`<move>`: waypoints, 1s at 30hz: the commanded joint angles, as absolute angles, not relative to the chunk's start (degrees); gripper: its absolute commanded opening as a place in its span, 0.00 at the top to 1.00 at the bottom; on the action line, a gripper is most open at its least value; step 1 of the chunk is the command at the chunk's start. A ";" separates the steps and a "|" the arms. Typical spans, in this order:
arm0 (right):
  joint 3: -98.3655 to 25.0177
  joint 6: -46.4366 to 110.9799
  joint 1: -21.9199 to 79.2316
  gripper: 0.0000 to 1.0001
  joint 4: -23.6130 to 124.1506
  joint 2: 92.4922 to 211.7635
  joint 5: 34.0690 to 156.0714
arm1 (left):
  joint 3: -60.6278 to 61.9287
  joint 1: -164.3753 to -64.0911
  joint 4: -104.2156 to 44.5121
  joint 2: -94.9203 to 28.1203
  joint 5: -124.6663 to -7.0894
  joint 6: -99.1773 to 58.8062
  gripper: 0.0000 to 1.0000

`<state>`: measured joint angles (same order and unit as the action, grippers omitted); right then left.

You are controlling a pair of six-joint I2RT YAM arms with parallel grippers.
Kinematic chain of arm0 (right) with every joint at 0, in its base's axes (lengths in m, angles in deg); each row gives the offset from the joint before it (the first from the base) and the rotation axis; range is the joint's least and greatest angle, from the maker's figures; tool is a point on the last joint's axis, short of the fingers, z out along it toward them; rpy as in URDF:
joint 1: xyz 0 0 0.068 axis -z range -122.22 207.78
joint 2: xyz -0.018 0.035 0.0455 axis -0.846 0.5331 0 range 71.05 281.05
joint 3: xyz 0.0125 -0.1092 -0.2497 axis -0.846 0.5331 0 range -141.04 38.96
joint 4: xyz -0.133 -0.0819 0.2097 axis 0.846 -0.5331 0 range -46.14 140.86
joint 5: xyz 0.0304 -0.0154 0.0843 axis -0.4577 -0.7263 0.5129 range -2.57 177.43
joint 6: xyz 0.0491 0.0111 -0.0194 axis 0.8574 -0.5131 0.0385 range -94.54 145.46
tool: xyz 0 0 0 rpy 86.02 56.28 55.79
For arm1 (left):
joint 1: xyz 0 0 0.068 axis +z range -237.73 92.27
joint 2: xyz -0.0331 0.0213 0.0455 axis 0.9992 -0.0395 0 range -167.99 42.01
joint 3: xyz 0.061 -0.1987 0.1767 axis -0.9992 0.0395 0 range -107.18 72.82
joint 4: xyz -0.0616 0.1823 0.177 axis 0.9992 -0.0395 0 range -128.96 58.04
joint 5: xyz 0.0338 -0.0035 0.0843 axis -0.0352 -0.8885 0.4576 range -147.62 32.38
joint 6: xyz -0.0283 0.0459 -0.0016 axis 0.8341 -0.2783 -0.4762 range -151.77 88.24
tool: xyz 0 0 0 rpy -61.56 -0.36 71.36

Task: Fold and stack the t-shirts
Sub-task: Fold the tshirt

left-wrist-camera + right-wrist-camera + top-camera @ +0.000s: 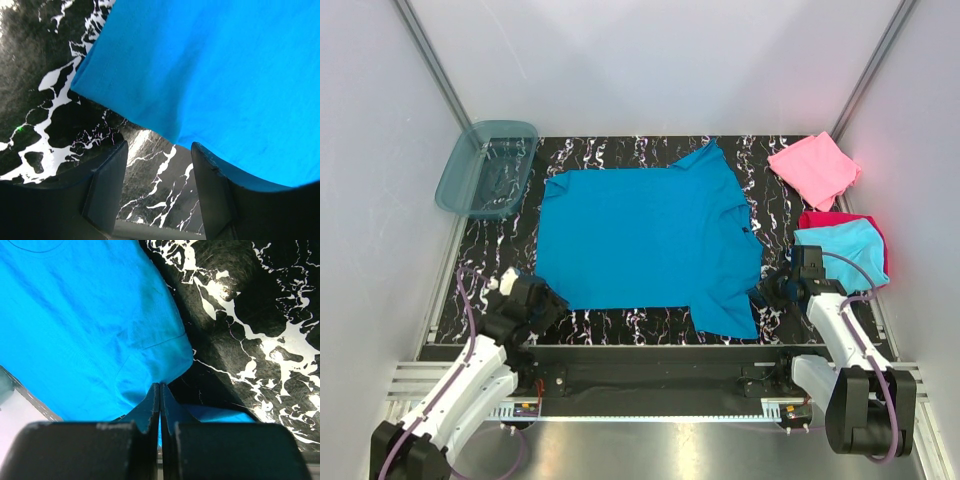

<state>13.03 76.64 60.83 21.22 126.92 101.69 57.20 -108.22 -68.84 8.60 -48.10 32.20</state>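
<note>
The black table (620, 325) with white squiggly lines took up most of the floor of the booth. The big blue t-shirt (640, 245) lay spread out flat in the middle of it, with its bottom edge toward the left and its neck toward the right. One sleeve pointed to the far side and the other pointed to the near side. A see-through blue tub (485, 170) sat at the far left corner, partly off the table edge. Over on the right side a light blue t-shirt (845, 250) was folded into a square on top of a red t-shirt (820, 219), which only peeked out behind it. A pink t-shirt (815, 165) lay folded by itself at the far right corner. The left gripper (542, 300) sat low at the near left corner of the big shirt. Its fingers (112, 175) were apart, about halfway, with only table between them and the shirt's edge just ahead. The right gripper (767, 292) was at the near sleeve, pinched tight together (160, 387) with a thin bit of blue cloth caught between its fingers.
</note>
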 commanded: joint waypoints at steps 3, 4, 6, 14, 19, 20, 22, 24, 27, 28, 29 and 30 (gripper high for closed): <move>12.07 75.99 61.03 1.00 21.42 124.75 102.37 | 57.88 -108.39 -65.01 5.36 -45.57 31.69 0.40; 12.24 76.17 61.03 1.00 21.42 124.49 102.37 | 57.88 -108.39 -64.39 4.83 -45.75 31.60 0.41; 12.07 76.17 61.03 1.00 20.81 123.78 102.37 | 57.88 -108.39 -62.90 3.51 -45.66 31.17 0.42; 11.80 76.26 61.12 1.00 18.70 121.68 101.93 | 58.14 -108.39 -58.86 0.09 -46.10 30.20 0.52; 11.45 76.35 61.21 1.00 17.73 120.88 101.49 | 58.32 -108.30 -58.67 0.43 -46.37 29.50 0.96; 11.36 76.43 61.12 1.00 17.82 120.79 101.58 | 58.40 -108.30 -58.76 0.61 -46.28 29.41 1.00; 11.36 76.52 61.21 1.00 17.64 120.79 101.67 | 58.49 -108.30 -59.02 1.22 -46.28 29.23 1.00; 11.28 76.52 61.21 1.00 17.55 120.62 101.41 | 58.58 -108.30 -59.20 1.49 -46.19 29.14 1.00; 11.36 76.52 61.21 1.00 17.55 120.53 101.05 | 58.58 -108.30 -59.64 2.36 -46.28 29.06 1.00; 11.36 76.43 61.21 1.00 17.55 120.62 100.97 | 58.67 -108.30 -59.90 2.72 -46.37 29.06 1.00; 11.45 76.35 61.21 1.00 17.47 120.44 100.88 | 58.58 -108.30 -60.17 3.33 -46.28 29.06 1.00; 11.45 76.35 61.21 1.00 17.47 120.35 100.88 | 58.49 -108.30 -60.52 3.77 -46.19 28.97 1.00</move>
<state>13.03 76.66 60.85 17.98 121.31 101.60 58.38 -108.25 -59.88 2.26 -47.03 29.84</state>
